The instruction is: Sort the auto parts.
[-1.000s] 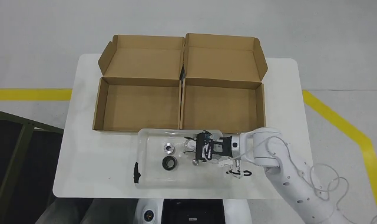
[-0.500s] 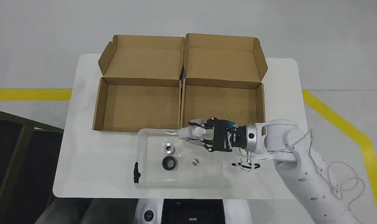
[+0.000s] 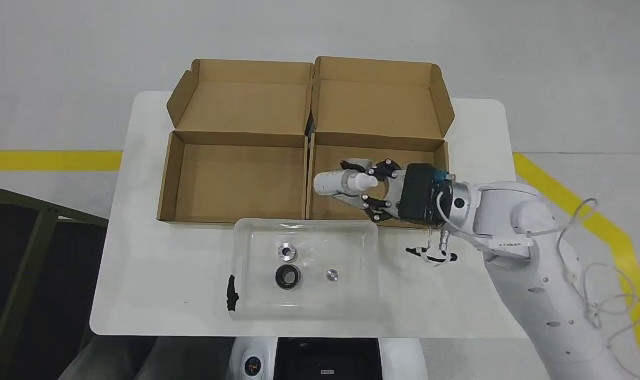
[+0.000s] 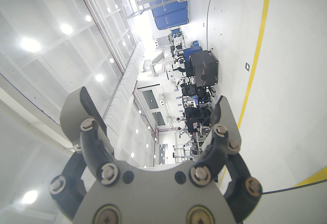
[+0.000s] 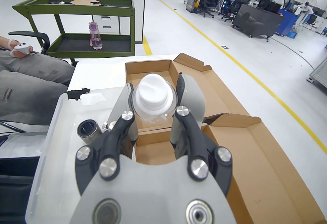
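- A white surface (image 3: pixel 150 280) is standing on a pale workshop floor crossed by yellow lines.
- Nearest the robot, a clear plastic tray (image 3: pixel 240 242) is lying on the surface.
- It is holding a black ring (image 3: pixel 288 276), a silver cylinder (image 3: pixel 287 250) and a small silver washer (image 3: pixel 331 274), all apart from one another.
- A black, jagged piece (image 3: pixel 232 294) is sitting at the tray's left rim.
- Beyond the tray, the right gripper (image 3: pixel 365 185) is clenching a white-capped clear cylinder (image 3: pixel 338 183) between its fingers, cap pointing towards the wrist.
- That part is hanging over the right cardboard box (image 3: pixel 390 155), close to the wall where it meets the left cardboard box (image 3: pixel 235 180).
- Both boxes are lying open side by side, touching, their lids folded back towards the surface's far edge.
- The left gripper (image 4: pixel 152 97) is pointing up into the hall, its fingers spread wide and gripping nothing.
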`<state>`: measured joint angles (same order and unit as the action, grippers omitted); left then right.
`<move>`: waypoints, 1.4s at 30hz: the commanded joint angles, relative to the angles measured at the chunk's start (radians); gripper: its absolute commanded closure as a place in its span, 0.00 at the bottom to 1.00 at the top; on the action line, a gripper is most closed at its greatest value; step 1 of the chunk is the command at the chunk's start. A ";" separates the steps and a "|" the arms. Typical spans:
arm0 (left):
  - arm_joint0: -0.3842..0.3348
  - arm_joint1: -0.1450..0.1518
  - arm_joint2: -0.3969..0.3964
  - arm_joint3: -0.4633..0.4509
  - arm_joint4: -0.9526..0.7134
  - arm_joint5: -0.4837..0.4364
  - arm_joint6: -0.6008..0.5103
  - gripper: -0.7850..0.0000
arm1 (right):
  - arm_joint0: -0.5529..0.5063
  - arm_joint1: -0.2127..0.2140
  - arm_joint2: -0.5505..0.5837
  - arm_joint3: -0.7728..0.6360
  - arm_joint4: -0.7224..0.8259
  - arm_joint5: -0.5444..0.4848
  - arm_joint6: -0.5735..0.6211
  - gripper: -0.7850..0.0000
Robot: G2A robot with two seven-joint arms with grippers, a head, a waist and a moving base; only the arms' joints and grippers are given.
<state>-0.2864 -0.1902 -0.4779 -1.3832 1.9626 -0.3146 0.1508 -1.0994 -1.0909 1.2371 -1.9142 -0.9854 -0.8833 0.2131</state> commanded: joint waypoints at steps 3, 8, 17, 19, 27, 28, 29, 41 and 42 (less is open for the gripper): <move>0.000 0.000 0.000 0.000 0.000 0.000 0.000 0.00 | 0.005 0.001 0.008 0.008 0.008 0.004 -0.016 1.00; 0.000 0.000 0.000 0.000 0.000 0.000 0.000 0.00 | 0.014 0.001 0.010 0.024 0.013 0.006 -0.042 1.00; 0.000 0.000 0.000 0.000 0.000 0.000 0.000 0.00 | 0.028 0.001 -0.002 0.065 0.015 0.019 -0.030 1.00; 0.000 0.000 0.000 0.000 0.000 0.000 0.000 0.00 | 0.036 0.000 -0.012 0.080 0.011 0.020 -0.022 1.00; 0.000 0.000 0.000 0.000 0.000 0.000 0.000 0.00 | 0.083 -0.007 -0.069 0.161 -0.002 0.033 0.022 1.00; 0.000 0.000 0.000 0.000 0.000 0.000 0.000 0.00 | 0.093 -0.008 -0.078 0.175 0.000 0.036 0.029 1.00; 0.000 0.000 0.000 0.000 0.000 0.000 0.000 0.00 | 0.104 -0.009 -0.086 0.188 0.000 0.038 0.039 1.00; 0.000 0.000 0.000 0.000 0.000 0.000 0.000 0.00 | 0.222 -0.029 -0.189 0.342 -0.017 0.060 0.138 1.00; 0.000 0.000 0.000 0.000 0.000 0.000 0.000 0.00 | 0.231 -0.031 -0.197 0.353 -0.021 0.064 0.143 1.00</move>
<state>-0.2864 -0.1902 -0.4779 -1.3832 1.9626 -0.3146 0.1508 -0.8763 -1.1210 1.0461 -1.5705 -1.0007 -0.8219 0.3502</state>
